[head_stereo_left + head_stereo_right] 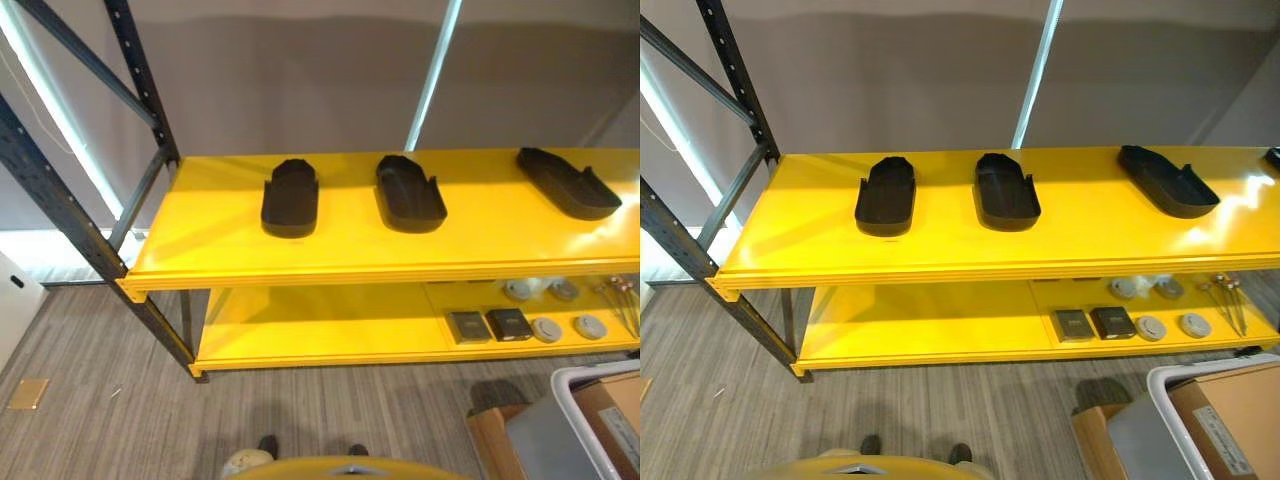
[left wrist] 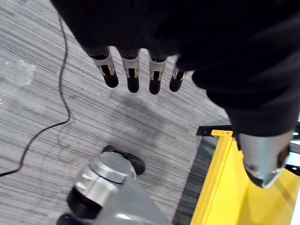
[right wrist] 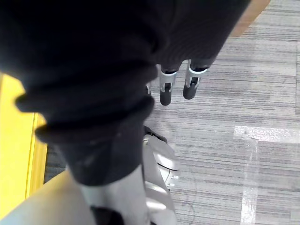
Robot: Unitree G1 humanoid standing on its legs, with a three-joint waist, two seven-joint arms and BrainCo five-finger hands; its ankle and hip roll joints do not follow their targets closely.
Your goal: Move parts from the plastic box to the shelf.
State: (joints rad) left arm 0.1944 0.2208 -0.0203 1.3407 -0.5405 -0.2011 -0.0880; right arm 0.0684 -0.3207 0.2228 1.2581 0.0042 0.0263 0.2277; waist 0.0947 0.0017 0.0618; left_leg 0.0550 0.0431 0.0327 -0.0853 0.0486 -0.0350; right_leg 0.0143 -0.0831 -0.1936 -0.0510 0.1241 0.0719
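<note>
While both arms hang down at the robot's sides, the left hand (image 2: 140,75) points its fingers straight at the grey carpet (image 2: 56,112) and holds nothing, with the yellow edge of the shelf (image 2: 225,187) just off to one side of it. On the other side the right hand (image 3: 178,84) hangs the same way, its visible fingers straight over the carpet and empty, and a strip of yellow shelf shows close by it too.

Well above and ahead of both hands, at least four black parts lie on the top level of the yellow shelf (image 1: 330,255), among them a left part (image 1: 290,197), a middle part (image 1: 410,193) near it, and a right part (image 1: 567,182) set well apart toward the far end. Each is a shallow, shoe-shaped tray lying flat.

Down on the floor to the robot's right, nearer the right hand than the left, stands the grey plastic box (image 1: 1160,420). On the lower level lie small odds and ends (image 1: 1110,322).
</note>
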